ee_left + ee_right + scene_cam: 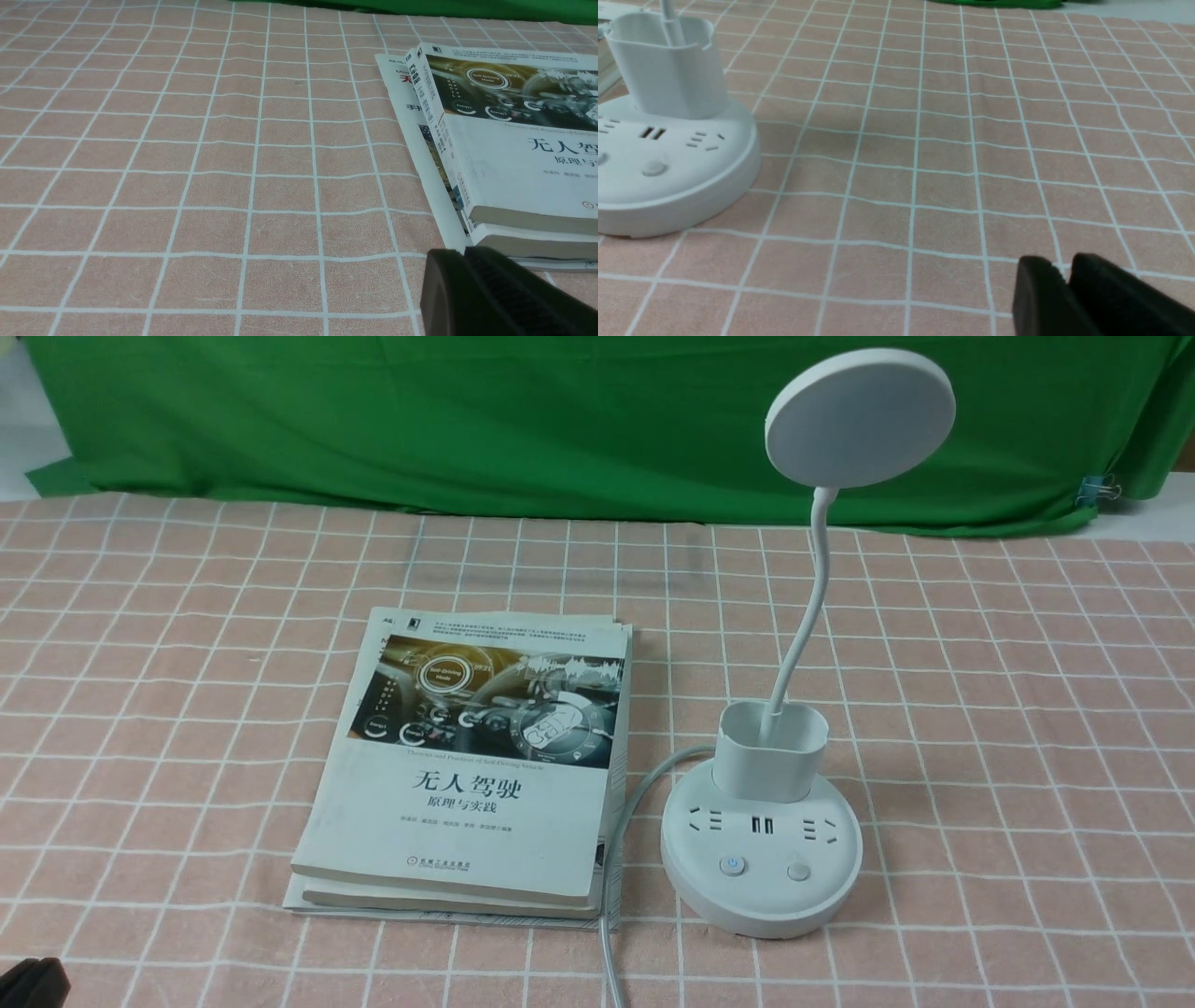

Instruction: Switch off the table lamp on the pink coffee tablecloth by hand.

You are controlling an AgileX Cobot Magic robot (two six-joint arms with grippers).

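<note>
Both sets of jaws are holding nothing: the right gripper (1066, 275) is part open, with a gap between its dark pads, and the left gripper (465, 254) is shut, low beside the books.

Table lamp (761, 821) sits ahead of the right jaws and off toward the left arm's side, well apart from them, on the pink coffee tablecloth (980, 728). Smooth white plastic: flat disc head, thin curved neck rising from a rounded-square cup, domed round base with sockets, a USB pair, and two buttons (734, 866) near the front edge. One button carries a blue power mark; I judge that the likely switch.

Advice for the press: bring the right fingertips down squarely on that button, gently, since the base could slide on cloth.

Grey cord (611, 896) runs off the base, past the stacked paperbacks (467, 775). Green backdrop (420, 420) behind.
</note>
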